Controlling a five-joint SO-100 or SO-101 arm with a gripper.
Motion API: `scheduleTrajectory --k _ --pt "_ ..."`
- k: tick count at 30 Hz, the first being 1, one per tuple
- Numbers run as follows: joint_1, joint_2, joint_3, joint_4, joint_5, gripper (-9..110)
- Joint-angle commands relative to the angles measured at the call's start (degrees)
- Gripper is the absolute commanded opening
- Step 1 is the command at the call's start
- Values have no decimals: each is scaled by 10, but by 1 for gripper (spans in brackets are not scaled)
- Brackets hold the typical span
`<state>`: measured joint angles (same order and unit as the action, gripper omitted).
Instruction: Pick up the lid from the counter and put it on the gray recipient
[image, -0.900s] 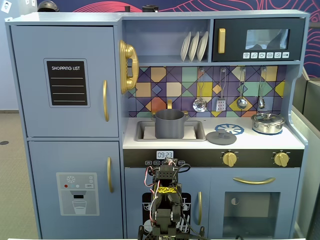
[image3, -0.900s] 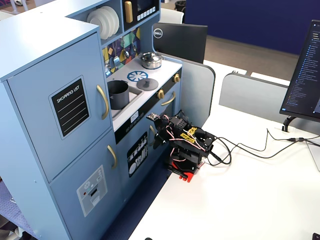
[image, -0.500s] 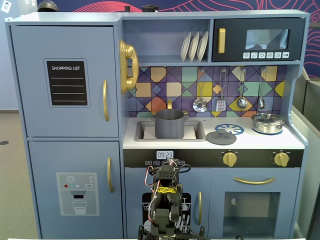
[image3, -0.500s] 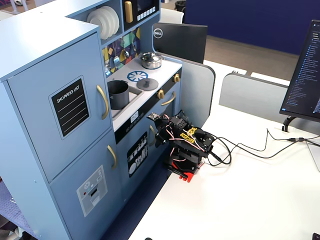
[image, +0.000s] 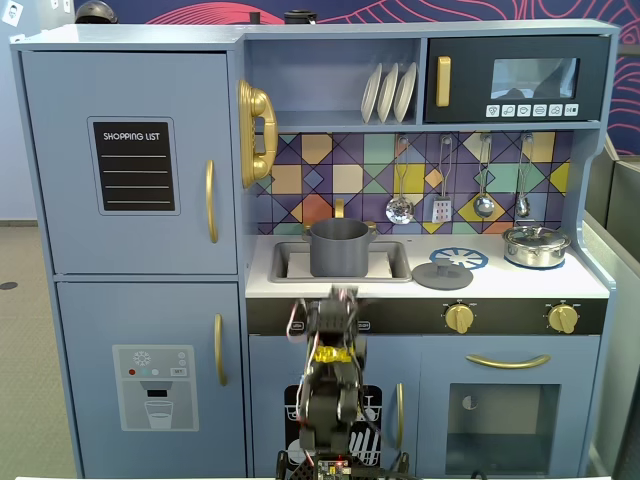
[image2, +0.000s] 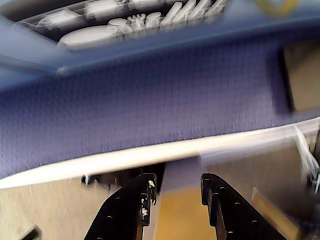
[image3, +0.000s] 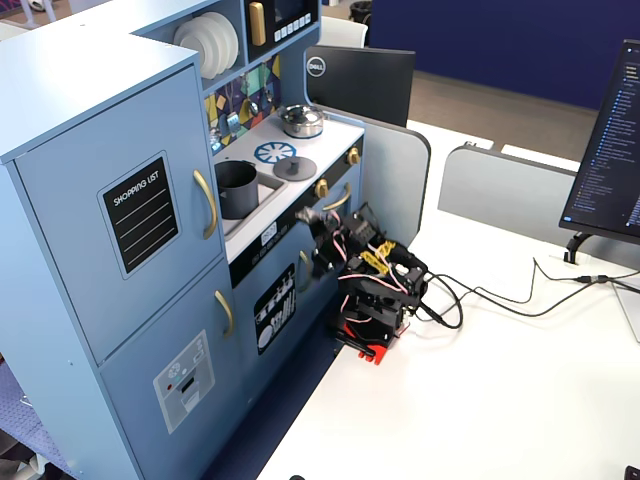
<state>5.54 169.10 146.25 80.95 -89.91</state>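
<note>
The dark-gray lid (image: 442, 274) lies flat on the toy kitchen counter, right of the sink; it also shows in the other fixed view (image3: 294, 167). The gray recipient (image: 338, 248), a straight-sided pot, stands uncovered in the sink and shows in the other fixed view too (image3: 236, 188). My gripper (image: 335, 300) is low in front of the kitchen, below the counter edge and apart from both. In the wrist view the gripper (image2: 177, 182) is open and empty, facing the blurred blue cabinet front.
A shiny silver pot (image: 536, 245) with its own lid stands at the counter's right end. Gold knobs (image: 459, 317) line the counter's front edge. Utensils (image: 400, 207) hang above the counter. A monitor (image3: 360, 82) and cables (image3: 500, 300) lie on the white desk.
</note>
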Motion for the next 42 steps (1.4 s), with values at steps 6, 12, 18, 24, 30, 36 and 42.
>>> scheduleTrajectory --k 6,12,18,24,30,36,42 --pt "95 -73 -180 -163 -40 0" --pt "192 -52 -170 -351 -46 0" --pt "284 -50 -33 -655 -40 0" --pt "303 -116 -4 -764 -25 2" --pt "313 -184 -21 -839 11 21" --pt "309 -268 -56 -899 7 25" --pt "306 -354 -110 -941 1 25"
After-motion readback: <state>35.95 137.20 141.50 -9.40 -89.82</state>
